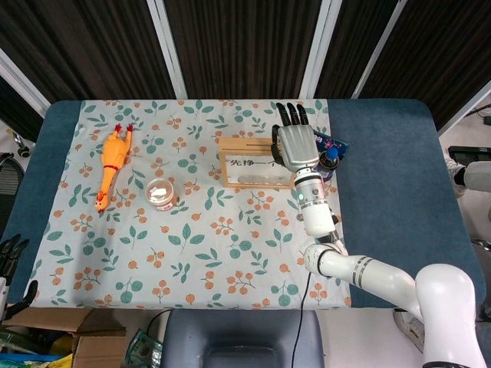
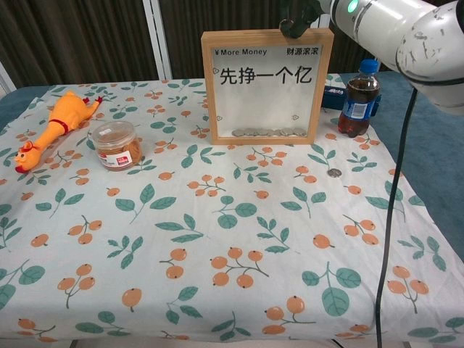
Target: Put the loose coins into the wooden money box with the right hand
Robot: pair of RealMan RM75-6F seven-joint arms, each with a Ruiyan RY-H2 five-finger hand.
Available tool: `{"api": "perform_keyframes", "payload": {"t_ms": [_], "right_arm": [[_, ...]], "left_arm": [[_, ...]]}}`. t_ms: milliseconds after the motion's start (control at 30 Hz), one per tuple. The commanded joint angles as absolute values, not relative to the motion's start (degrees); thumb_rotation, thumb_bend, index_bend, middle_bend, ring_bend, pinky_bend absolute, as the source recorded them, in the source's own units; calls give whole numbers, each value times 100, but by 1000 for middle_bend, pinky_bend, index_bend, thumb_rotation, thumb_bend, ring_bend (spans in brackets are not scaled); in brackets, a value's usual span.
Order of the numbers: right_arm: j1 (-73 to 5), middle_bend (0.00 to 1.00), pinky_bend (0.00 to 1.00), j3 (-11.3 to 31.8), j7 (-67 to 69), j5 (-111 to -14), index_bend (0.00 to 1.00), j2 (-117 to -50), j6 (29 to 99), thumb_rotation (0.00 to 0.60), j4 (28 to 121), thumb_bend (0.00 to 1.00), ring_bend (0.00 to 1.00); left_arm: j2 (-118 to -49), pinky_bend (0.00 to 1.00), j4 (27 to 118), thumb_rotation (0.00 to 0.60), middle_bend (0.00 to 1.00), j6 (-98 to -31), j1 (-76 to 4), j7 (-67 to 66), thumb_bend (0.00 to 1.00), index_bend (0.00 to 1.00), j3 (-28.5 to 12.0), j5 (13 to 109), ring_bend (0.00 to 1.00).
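Note:
The wooden money box stands upright at the back of the cloth, with several coins lying in its bottom behind the clear front. My right hand hovers over the box's right end, back of the hand facing up. In the chest view its dark fingertips reach down to the box's top edge. Whether a coin sits between them is hidden. One loose coin lies on the cloth in front of the box's right corner. My left hand hangs off the table's left front corner, fingers apart and holding nothing.
A cola bottle stands just right of the box, a blue packet behind it. A rubber chicken and a lidded snack jar lie at the left. A black cable hangs down at the right.

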State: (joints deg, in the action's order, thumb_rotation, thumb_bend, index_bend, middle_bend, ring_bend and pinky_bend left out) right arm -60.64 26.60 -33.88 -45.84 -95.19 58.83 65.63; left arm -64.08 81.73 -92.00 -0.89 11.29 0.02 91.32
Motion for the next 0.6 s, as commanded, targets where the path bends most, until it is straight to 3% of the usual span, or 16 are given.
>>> {"api": "perform_keyframes", "payload": {"t_ms": [33,267,467,600], "right_arm": [[-6070,183,0,2648,-3368,-4589,710,-9509,5888,600,6572,600,0],[-6068,183,0,2607,-3443,-4491,698,-9487,5915,600,6616,600,0],[-6060,183,0,2583,-3445,-4438,561,-9447,5908,600,6686,600,0],[-6047,183,0,2569,-3400,-4482,526,-9415,5957,600,6744,600,0]], "left_arm": [[-6409,0,8173,600,0,-9200,-89,1127,438,0,1,9132,0],[-6409,0,8176,600,0,-9202,-88,1127,438,0,6,9144,0],[-6406,0,8174,600,0,-9206,-85,1138,438,0,5,9144,0],[-6406,0,8173,600,0,-9198,-90,1142,437,0,3,9143,0]]}}
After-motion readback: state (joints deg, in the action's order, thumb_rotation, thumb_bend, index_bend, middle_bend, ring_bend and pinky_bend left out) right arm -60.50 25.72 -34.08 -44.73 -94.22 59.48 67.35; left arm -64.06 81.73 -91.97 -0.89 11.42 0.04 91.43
